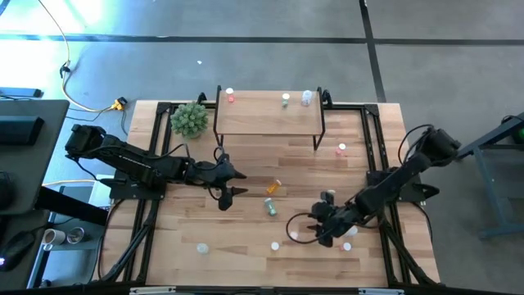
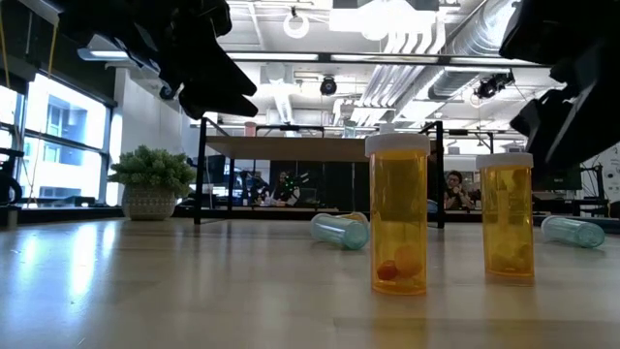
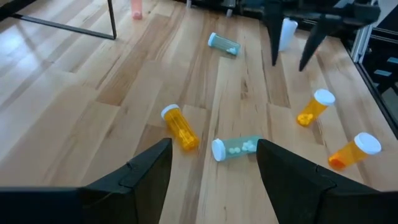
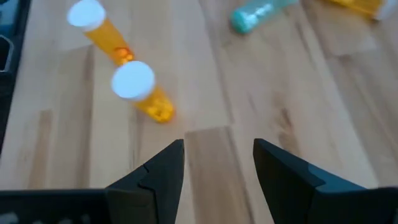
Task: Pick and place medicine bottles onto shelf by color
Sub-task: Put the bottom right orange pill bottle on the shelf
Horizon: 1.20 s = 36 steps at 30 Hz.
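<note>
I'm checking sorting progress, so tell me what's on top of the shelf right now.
The shelf holds three bottles along its far edge: a red bottle, a green bottle and a clear bottle. Nothing covers its top.

Shelf [image 1: 266, 115] bottles' colours too small

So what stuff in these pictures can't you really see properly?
- Bottles on the shelf, high view: too small to read caps or contents.
- Left gripper and right gripper, low view: cut off by the top edge, dark against the ceiling.
- Person behind the table, low view: far off, partly hidden by an orange bottle.
- Green bottle, right wrist view: blurred, cut by the top edge.
</note>
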Each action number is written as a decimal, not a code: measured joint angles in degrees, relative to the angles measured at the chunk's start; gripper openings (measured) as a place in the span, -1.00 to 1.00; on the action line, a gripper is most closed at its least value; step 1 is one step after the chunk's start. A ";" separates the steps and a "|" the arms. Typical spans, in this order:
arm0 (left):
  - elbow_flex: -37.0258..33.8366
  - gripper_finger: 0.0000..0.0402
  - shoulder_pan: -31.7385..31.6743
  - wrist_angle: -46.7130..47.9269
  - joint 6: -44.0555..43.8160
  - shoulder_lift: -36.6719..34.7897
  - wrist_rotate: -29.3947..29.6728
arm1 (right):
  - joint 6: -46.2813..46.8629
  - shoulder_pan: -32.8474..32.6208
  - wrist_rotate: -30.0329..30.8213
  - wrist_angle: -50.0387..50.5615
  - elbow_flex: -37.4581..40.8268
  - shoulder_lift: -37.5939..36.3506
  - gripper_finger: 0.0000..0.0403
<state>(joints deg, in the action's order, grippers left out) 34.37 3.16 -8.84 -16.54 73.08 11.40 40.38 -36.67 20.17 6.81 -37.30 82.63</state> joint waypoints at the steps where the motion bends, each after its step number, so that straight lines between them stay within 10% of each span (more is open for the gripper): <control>1: 0.00 0.12 0.00 0.00 -0.02 0.00 0.31 | -0.35 -0.25 0.02 -1.58 0.00 0.76 -0.09; 36: 0.00 0.12 -0.11 -0.17 -1.33 0.00 1.42 | -3.39 -3.88 5.55 -23.41 -0.02 15.53 -0.09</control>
<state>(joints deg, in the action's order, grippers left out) 34.37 3.05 -9.01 -17.87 73.08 12.82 36.99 -40.56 25.72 -16.59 -37.32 98.16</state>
